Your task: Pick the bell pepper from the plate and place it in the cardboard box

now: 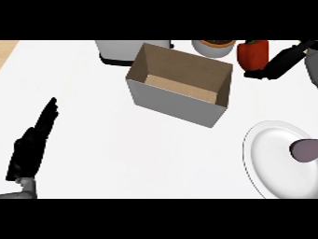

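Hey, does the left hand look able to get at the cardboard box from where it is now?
Probably yes. The left hand lies open at the lower left, and only bare counter shows between it and the cardboard box, whose open top faces up.

White counter [120, 154] — open cardboard box [180, 84] at middle, white plate [278, 163] at right edge
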Action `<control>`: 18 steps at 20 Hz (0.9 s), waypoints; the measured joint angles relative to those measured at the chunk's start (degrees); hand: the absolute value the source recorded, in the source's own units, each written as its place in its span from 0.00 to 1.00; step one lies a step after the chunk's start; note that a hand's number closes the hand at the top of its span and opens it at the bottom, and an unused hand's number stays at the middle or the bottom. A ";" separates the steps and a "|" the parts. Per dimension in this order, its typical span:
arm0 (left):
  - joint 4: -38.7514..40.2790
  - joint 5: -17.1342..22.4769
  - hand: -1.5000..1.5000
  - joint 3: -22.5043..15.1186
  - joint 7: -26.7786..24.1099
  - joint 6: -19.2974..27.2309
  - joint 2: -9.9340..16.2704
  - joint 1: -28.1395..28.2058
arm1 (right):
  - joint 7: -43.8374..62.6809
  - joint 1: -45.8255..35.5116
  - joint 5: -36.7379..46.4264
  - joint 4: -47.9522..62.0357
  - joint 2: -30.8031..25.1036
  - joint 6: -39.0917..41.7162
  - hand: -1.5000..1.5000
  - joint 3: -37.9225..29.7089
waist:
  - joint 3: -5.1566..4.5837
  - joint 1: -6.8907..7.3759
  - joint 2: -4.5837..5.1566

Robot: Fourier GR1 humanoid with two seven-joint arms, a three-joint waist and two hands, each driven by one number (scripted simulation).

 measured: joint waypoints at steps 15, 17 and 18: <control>-0.28 -1.31 0.50 -0.42 0.69 0.63 -1.22 -0.64 | 9.59 -9.49 9.69 11.88 17.31 -7.97 1.00 6.43 | -0.03 -0.03 0.10; -0.15 -1.56 0.50 -0.73 0.75 0.56 -1.40 -0.88 | 10.12 -10.11 11.42 14.62 19.40 -10.13 1.00 7.23 | -0.02 0.07 0.18; -0.64 -1.59 0.50 -0.82 1.50 0.53 -1.46 -1.13 | 10.73 -10.76 12.12 16.23 20.35 -11.22 1.00 7.32 | -0.02 0.17 0.21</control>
